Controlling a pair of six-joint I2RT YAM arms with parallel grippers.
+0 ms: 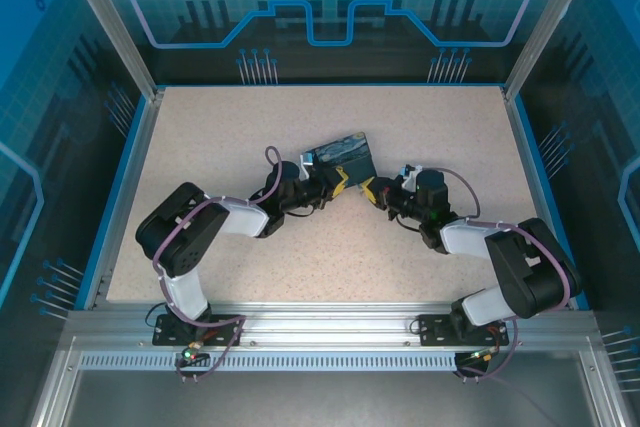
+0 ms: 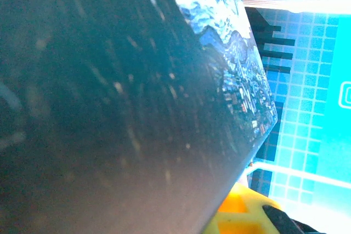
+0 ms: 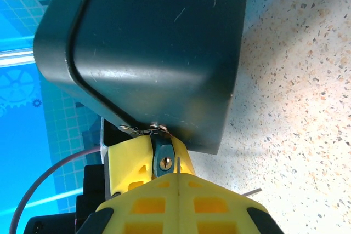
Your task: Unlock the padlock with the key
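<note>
One box (image 1: pixel 338 154), one padlock (image 3: pixel 164 157), one key (image 3: pixel 180 164) and two hands are near the middle of the surface (image 1: pixel 250 117). The padlock is a small, dark bluish body with a round brass keyhole. It hangs from a metal hasp (image 3: pixel 147 130) at the box's edge, just beyond the right hand (image 3: pixel 180 182), whose fingers pinch the key, seen edge-on as a thin line. The left hand (image 1: pixel 343 183) meets the box; I cannot tell its grip.

box (image 3: pixel 148 53) hard against padlock (image 3: pixel 164 160) | bare table (image 3: pixel 296 108) beside, free
</note>
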